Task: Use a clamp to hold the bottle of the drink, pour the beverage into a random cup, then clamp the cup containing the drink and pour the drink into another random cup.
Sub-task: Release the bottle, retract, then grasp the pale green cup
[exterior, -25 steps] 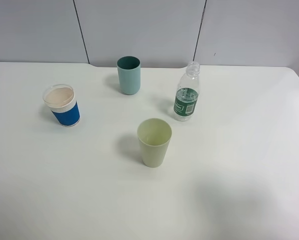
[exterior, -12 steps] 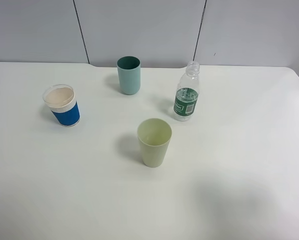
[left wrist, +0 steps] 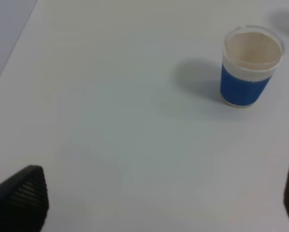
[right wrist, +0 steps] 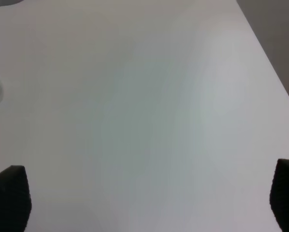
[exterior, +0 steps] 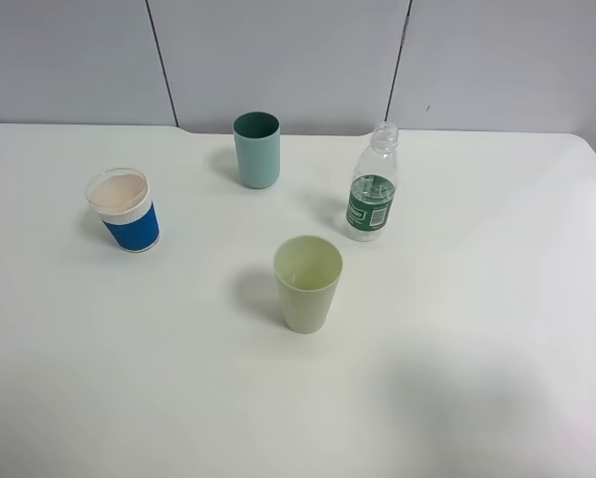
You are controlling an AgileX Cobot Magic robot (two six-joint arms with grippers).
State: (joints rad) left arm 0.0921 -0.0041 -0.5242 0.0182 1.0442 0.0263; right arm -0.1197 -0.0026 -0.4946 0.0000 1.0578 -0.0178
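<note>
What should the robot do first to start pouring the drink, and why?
The right pincer should probably reach toward the bottle first. Its jaws stand wide open with nothing between them. The bottle stands upright and untouched on that arm's side, and only its edge shows in the right wrist view. Nothing can be poured until it is gripped.

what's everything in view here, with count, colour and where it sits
bottle: one, clear plastic with dark green label, upright, right of centre towards the back
teal cup: one, dark teal, straight-sided, upright at the back, left of the bottle
blue-sleeved paper cup: one, blue sleeve, white rim, beige inside, upright on the left
pale yellow-green cup: one, tapered, upright in the middle, nearest the camera
table: one, white, under everything
wall panels: grey, behind the table
left hand: one, black, open, holding nothing
right hand: one, black, open, holding nothing
</note>
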